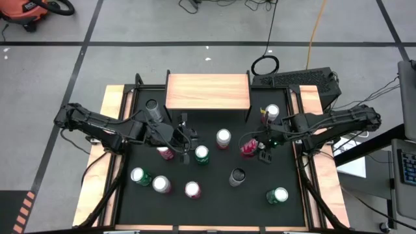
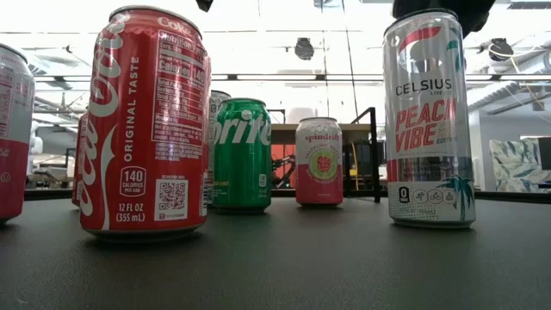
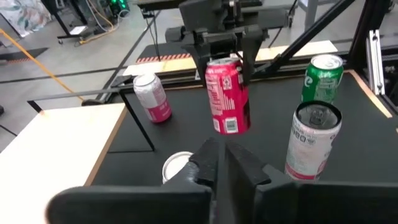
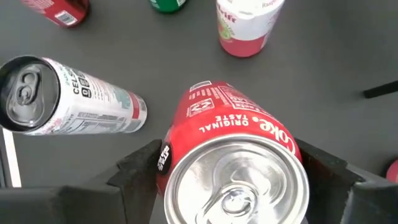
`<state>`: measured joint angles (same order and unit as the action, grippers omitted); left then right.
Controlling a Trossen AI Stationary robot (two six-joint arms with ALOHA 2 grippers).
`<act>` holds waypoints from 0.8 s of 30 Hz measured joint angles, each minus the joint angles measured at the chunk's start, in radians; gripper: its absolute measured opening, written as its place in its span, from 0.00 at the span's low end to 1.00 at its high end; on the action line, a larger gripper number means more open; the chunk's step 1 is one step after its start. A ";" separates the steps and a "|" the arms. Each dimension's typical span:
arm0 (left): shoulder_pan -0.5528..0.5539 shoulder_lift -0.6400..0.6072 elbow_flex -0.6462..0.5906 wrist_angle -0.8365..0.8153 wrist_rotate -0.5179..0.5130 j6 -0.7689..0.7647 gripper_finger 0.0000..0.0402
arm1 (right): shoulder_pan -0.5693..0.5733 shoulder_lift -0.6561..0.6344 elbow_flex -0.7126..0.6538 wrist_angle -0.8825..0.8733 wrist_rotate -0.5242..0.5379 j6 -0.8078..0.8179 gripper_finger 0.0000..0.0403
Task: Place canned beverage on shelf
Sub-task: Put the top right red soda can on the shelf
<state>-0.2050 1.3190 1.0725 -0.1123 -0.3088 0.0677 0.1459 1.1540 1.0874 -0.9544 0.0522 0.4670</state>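
Note:
A red Coca-Cola can (image 3: pixel 227 96) hangs above the black mat (image 1: pixel 214 195), right of centre, with my right gripper (image 1: pixel 249 144) shut on it. The can's silver top (image 4: pixel 236 180) faces the right wrist camera. The shelf (image 1: pixel 208 91), light wood on thin black legs, stands at the mat's far edge with nothing on it. My left gripper (image 3: pixel 224 165) hovers shut and empty over the mat left of centre (image 1: pixel 185 133), pointing toward the held can. My right gripper pinches the can's upper wall just below the rim (image 3: pixel 217 67), one finger (image 4: pixel 140 168) on each of two opposite sides. The fingers come from above, slanting from the table's right. The can hangs below them, slightly tilted and clear of the mat.
Several other cans stand on the mat: a grey one (image 1: pixel 155 109) beside the shelf's left end, a pink one (image 1: pixel 223 138), a green one (image 1: pixel 201 154), a tall Celsius can (image 3: pixel 311 146), and a row near the front (image 1: pixel 160 184). One more (image 1: pixel 272 112) stands by the right arm.

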 joint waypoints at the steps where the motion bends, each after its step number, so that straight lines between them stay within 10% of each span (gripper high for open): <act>1: 0.000 0.000 0.000 0.004 0.000 0.000 0.11 | 0.000 0.001 0.000 0.002 -0.001 -0.001 0.69; 24: 0.000 0.148 0.000 0.253 -0.037 0.072 0.71 | 0.000 0.001 0.000 0.389 -0.004 -0.036 0.69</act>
<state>-0.2050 1.4665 1.0725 0.1405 -0.3458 0.1394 0.1459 1.1545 1.0878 -0.5649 0.0487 0.4307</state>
